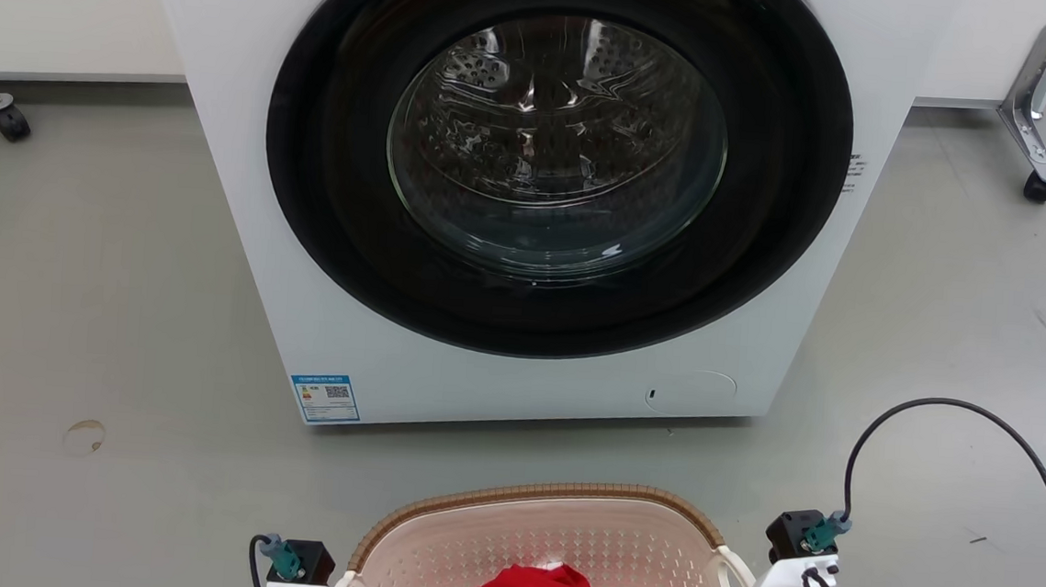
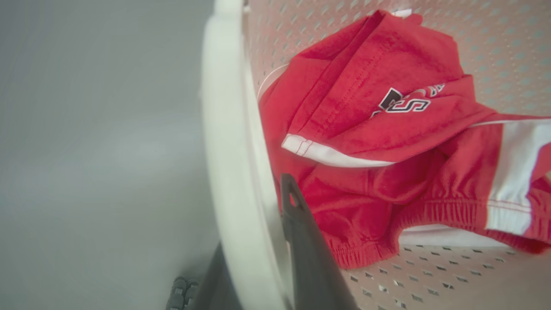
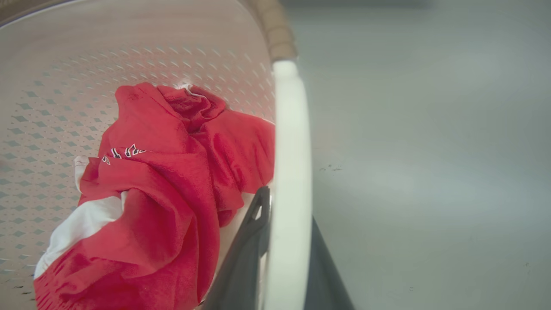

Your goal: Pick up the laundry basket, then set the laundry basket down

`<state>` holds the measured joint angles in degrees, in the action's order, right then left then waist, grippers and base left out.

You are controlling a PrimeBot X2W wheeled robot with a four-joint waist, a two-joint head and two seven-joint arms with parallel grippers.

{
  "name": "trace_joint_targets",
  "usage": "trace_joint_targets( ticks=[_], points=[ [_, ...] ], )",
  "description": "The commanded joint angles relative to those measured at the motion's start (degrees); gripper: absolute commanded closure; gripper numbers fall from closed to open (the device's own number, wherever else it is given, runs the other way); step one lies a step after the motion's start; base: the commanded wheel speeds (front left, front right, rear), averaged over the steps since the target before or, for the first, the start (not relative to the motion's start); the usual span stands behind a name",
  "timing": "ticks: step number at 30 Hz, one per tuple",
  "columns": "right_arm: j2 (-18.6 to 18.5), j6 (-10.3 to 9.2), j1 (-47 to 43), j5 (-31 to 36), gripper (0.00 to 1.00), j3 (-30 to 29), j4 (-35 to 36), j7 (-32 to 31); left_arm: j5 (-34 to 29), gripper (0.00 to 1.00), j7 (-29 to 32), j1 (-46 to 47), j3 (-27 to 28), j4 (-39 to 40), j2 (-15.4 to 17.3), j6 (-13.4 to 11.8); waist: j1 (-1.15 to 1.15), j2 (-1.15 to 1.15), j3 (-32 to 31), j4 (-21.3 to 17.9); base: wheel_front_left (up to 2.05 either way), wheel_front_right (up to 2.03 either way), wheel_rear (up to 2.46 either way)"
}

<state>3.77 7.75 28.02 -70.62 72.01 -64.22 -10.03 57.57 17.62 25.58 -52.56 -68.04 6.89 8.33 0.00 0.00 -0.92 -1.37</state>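
Note:
The laundry basket (image 1: 543, 534), pale pink and perforated with a brown woven-look rim, sits at the bottom middle of the head view, just in front of the washing machine. A red and white garment (image 2: 379, 142) lies inside it. My left gripper (image 2: 254, 215) is shut on the basket's white left handle (image 2: 224, 129), one dark finger (image 2: 301, 241) inside the basket and the other outside. My right gripper (image 3: 286, 206) is shut on the white right handle (image 3: 290, 150) in the same way. Whether the basket rests on the floor I cannot tell.
A white front-loading washing machine (image 1: 346, 318) with a closed round glass door (image 1: 556, 144) stands close ahead. Grey floor spreads to both sides. Castor legs stand at the far left (image 1: 10, 121) and far right (image 1: 1040, 185). A black cable (image 1: 966, 412) loops over my right arm.

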Motion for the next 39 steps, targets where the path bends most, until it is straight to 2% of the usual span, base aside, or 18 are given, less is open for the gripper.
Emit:
trace_joint_targets(
  ticks=[1, 39],
  points=[
    [-6.7, -0.26, 1.7, 0.3, 1.00, 0.2, -2.9, 0.7, -0.3, 1.00, -0.2, 1.2, 0.9, -2.4, 8.2, -0.8, 0.00, 0.00, 0.0, -0.1, 0.00, 0.00, 0.00],
    [-6.7, -0.26, 1.7, -0.2, 1.00, 1.0, -3.1, 0.9, 3.1, 1.00, -0.6, 2.0, -2.1, -4.1, 8.0, -0.8, 0.00, 0.00, -0.1, -0.1, 0.00, 0.00, 0.00]
  ],
)
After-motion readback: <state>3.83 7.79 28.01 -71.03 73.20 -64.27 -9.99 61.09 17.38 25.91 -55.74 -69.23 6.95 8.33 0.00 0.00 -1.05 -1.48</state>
